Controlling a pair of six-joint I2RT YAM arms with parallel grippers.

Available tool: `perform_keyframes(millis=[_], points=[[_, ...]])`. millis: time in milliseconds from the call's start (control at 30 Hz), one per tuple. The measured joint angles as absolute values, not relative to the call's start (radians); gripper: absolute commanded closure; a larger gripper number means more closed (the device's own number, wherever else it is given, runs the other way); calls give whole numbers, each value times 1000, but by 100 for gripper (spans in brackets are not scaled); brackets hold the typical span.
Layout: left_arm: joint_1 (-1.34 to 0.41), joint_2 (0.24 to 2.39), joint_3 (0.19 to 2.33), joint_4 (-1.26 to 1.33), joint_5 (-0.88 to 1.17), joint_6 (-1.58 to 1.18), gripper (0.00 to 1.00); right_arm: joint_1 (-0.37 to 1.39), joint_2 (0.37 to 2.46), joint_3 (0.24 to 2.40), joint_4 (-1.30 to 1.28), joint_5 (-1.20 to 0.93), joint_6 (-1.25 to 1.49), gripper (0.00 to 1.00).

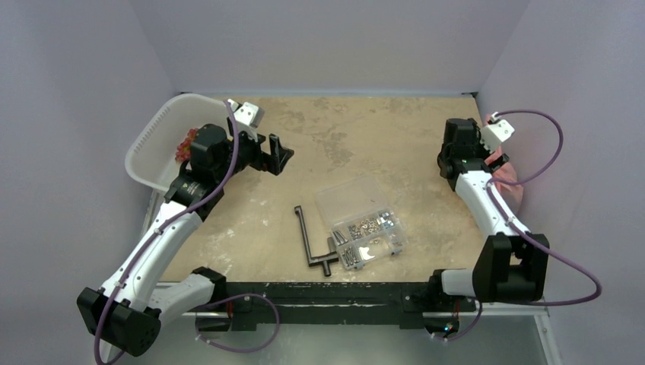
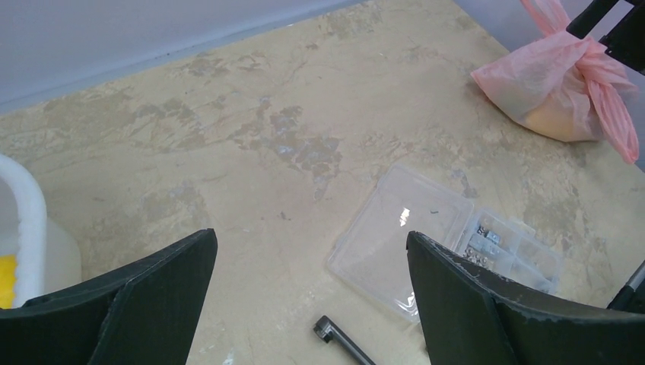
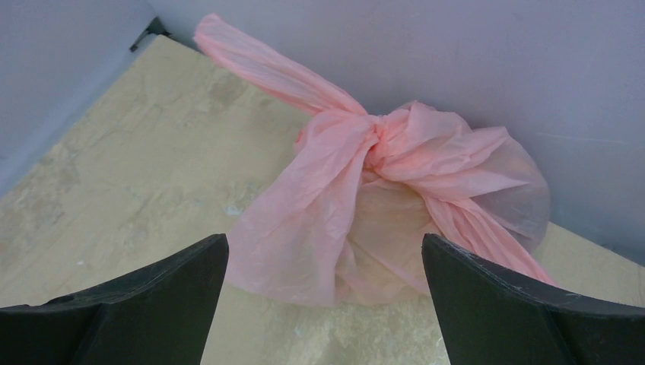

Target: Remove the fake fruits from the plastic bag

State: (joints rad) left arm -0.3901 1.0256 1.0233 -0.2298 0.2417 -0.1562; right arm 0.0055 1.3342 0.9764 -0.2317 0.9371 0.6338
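the pink plastic bag [image 3: 380,228] sits knotted shut (translucent, crinkly).

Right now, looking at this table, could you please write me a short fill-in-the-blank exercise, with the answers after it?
1. The handles of the pink bag are tied together in a ____.
2. The right gripper points at the bag with its jaws ____.
3. Seen from above, the black tool lies just to the ____ of the clear box.

Missing words: knot; open; left.
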Motion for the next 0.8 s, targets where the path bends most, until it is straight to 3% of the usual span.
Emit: perform_keyframes(millis=[533, 800], points=[[-437, 1110, 1053, -247, 311, -165, 8, -134, 1546, 1079, -216, 777, 691, 2], [-446, 1122, 1064, -271, 310, -158, 9, -137, 1596, 1066, -153, 681, 677, 23]])
